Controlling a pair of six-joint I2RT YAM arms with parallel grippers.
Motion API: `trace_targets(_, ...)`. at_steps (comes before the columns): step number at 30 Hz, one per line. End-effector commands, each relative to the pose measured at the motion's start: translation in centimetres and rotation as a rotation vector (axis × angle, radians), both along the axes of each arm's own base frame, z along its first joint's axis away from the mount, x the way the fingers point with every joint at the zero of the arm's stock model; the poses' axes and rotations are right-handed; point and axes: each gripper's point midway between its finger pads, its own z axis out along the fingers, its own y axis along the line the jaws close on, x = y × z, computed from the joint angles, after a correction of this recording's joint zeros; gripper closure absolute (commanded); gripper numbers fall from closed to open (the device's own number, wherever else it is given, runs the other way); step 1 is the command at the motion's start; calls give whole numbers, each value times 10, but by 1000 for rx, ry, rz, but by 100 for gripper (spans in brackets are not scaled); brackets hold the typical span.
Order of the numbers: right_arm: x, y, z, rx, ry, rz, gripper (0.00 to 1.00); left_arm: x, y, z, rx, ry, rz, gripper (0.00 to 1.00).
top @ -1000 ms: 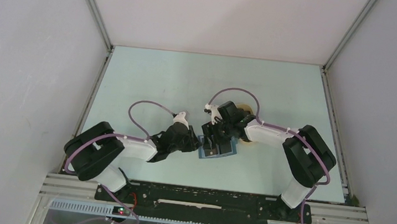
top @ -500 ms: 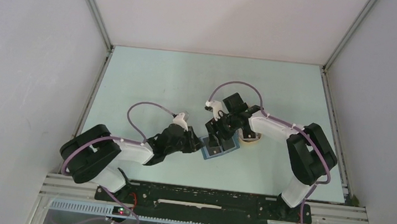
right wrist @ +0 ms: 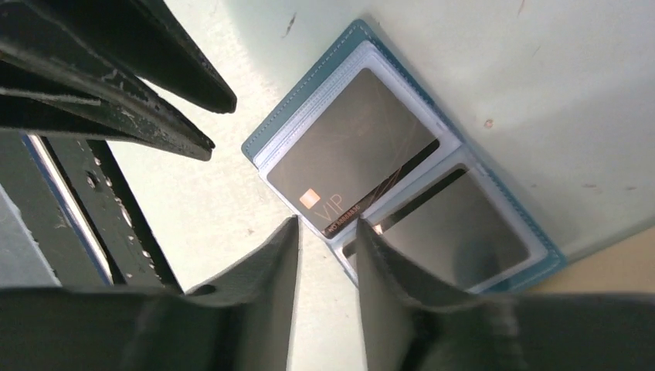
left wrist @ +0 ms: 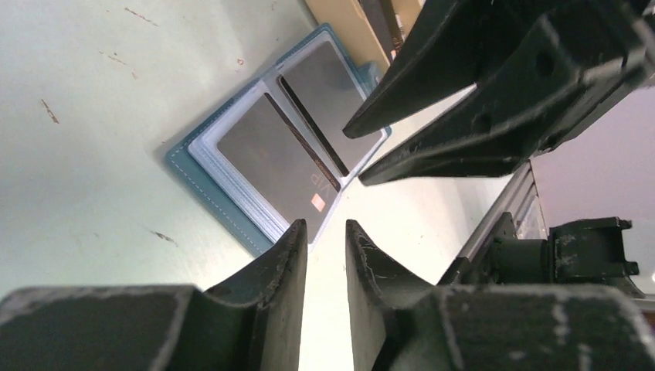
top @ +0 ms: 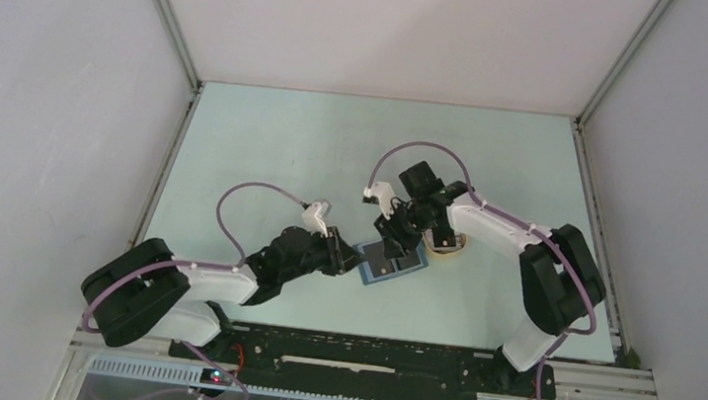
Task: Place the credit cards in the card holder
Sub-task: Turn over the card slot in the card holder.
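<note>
The teal card holder [top: 391, 266] lies open and flat on the table between the two arms. In the wrist views, two dark grey credit cards lie in its pale pockets: one marked VIP [right wrist: 347, 154] and one with a dark stripe [right wrist: 456, 224]. The same two cards [left wrist: 266, 154] [left wrist: 332, 93] show in the left wrist view. My left gripper [left wrist: 326, 226] hovers just off the holder's corner [left wrist: 185, 158], jaws a narrow gap apart and empty. My right gripper [right wrist: 324, 224] hangs over the holder's open edge, also narrowly open with nothing between its fingers [left wrist: 463, 85].
A beige oval tray [top: 450, 246] sits just right of the holder, under the right arm; its edge shows as a tan strip [right wrist: 618, 263]. The two grippers point at each other over the holder, close together. A metal rail [left wrist: 502, 209] runs along the near table edge.
The right gripper has lifted off the holder and its jaws have narrowed. The left arm has stretched out lower and leftward, its gripper staying at the holder's left edge.
</note>
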Motion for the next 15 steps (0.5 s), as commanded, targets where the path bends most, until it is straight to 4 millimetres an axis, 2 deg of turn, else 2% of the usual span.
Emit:
trace_targets(1, 16, 1, 33, 44, -123, 22, 70, -3, -1, 28, -61, -130, -39, 70)
trace_targets(4, 23, -2, 19, 11, -93, -38, 95, 0, 3, 37, -72, -179, -25, 70)
trace_targets(5, 26, -3, 12, -1, -75, -59, 100, 2, 4, 40, -76, -190, -16, 70)
trace_targets(10, 36, -9, -17, -68, 5, -154, 100, 4, 3, 29, -76, -157, 3, 72)
trace_targets(15, 42, -13, -27, -109, -2, -187, 100, 4, -3, 14, -98, -104, 3, 74)
